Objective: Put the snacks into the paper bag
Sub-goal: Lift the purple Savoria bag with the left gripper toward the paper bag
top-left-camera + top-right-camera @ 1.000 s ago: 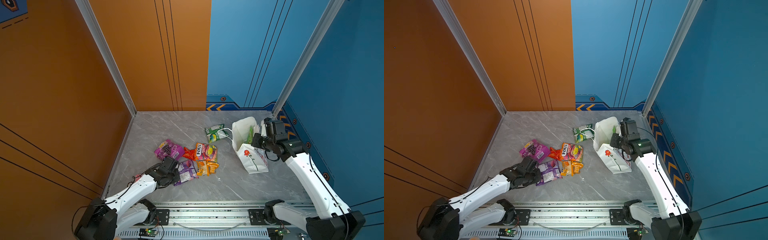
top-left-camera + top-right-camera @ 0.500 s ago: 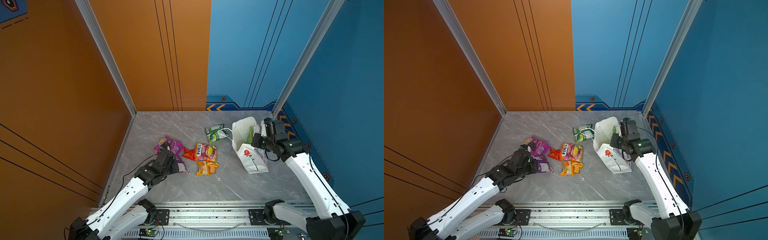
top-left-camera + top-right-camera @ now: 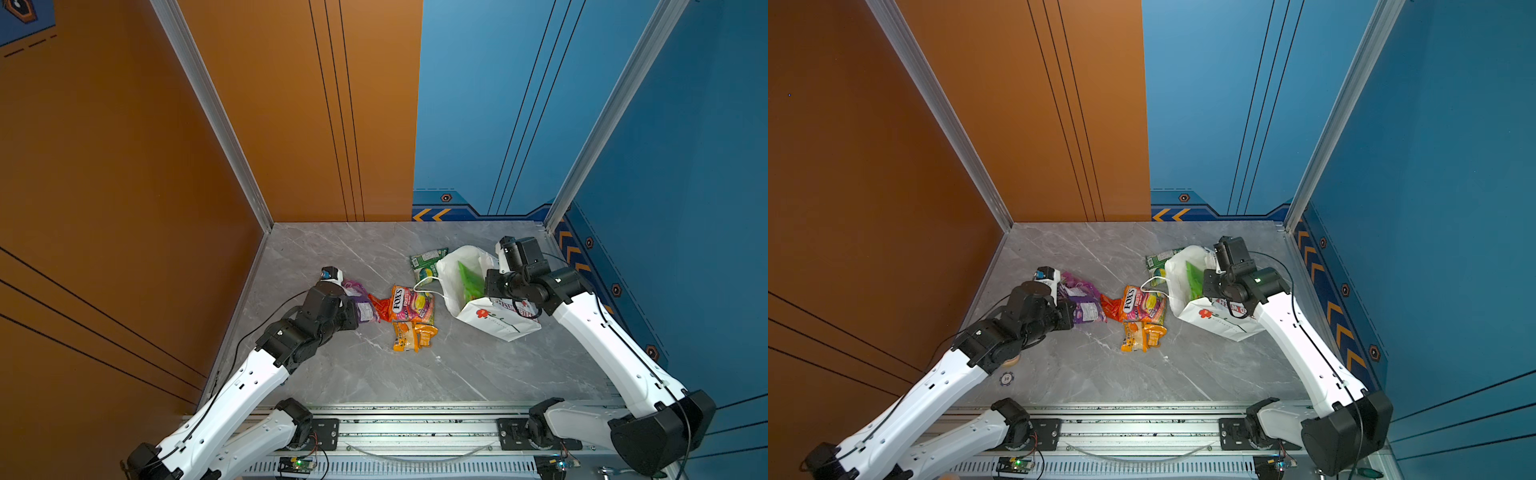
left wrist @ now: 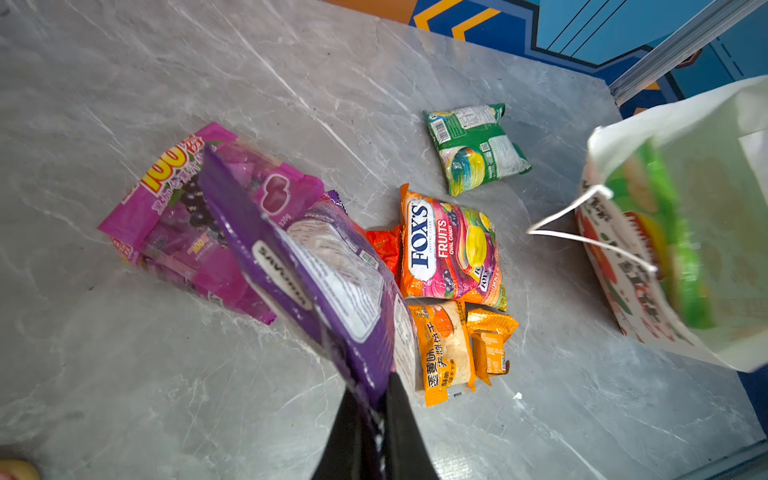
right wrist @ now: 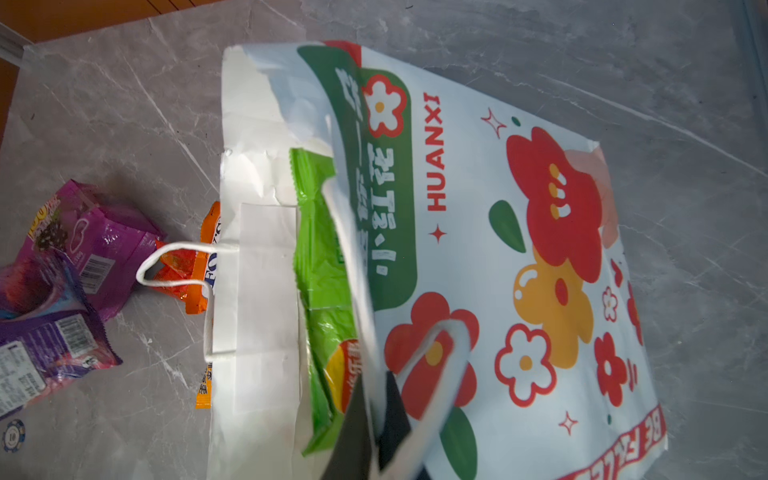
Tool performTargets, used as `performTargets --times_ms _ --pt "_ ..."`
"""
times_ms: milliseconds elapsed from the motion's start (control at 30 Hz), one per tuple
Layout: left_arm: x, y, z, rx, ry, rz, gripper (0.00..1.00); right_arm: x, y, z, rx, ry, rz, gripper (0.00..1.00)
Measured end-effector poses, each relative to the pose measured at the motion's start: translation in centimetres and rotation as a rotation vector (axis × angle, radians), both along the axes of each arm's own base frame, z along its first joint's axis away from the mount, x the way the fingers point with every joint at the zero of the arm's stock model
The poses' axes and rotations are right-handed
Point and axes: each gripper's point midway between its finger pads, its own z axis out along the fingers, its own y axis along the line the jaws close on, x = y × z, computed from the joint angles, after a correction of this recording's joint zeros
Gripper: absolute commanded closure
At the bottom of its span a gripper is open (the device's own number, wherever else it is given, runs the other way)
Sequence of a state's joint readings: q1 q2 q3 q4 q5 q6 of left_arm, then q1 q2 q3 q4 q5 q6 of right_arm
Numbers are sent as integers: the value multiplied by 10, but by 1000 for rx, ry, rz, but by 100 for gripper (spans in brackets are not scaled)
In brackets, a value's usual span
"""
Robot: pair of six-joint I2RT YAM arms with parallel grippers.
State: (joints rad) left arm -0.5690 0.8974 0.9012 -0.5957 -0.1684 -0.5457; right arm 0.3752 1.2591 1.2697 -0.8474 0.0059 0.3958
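Note:
My left gripper [image 4: 376,419] is shut on the edge of a purple snack packet [image 4: 332,282], held tilted above the table; in both top views this packet [image 3: 365,309] [image 3: 1086,309] hangs at the gripper [image 3: 356,312]. A second purple packet [image 4: 183,216] lies flat beneath. The FOX'S packet [image 3: 409,305], a red-orange one [image 4: 384,245], two small orange-yellow ones [image 4: 446,349] and a small green one [image 3: 428,262] lie mid-table. The white paper bag [image 3: 494,324] stands tilted at the right, a large green packet [image 5: 320,257] inside. My right gripper [image 5: 376,411] is shut on the bag's rim.
A round poker chip [image 3: 1006,378] lies near the left arm, close to the table's front. The orange wall runs along the left edge and the blue wall stands close behind the bag. A white cord handle [image 4: 582,232] sticks out from the bag toward the snacks.
My left gripper has lifted the purple packet off the table and carried it up and slightly toward the back. The right arm and the bag have moved slightly to the left.

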Motion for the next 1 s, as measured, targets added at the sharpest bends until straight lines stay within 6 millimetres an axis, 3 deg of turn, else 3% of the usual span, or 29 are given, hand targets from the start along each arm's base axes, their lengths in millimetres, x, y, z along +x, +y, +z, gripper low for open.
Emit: performTargets --times_ms 233,300,467,700,1000 --pt "11 -12 70 -49 -118 -34 100 0 -1 8 -17 -8 1 95" --pt "14 -25 94 -67 -156 -71 100 1 -1 12 -14 -16 1 95" --pt "14 -83 142 -80 -222 -240 100 1 0 13 -11 -20 1 95" --pt "13 -148 177 -86 -272 -416 100 0 3 14 9 -16 12 95" --pt "16 -184 208 -124 -320 -507 100 -6 13 26 85 -34 34 96"
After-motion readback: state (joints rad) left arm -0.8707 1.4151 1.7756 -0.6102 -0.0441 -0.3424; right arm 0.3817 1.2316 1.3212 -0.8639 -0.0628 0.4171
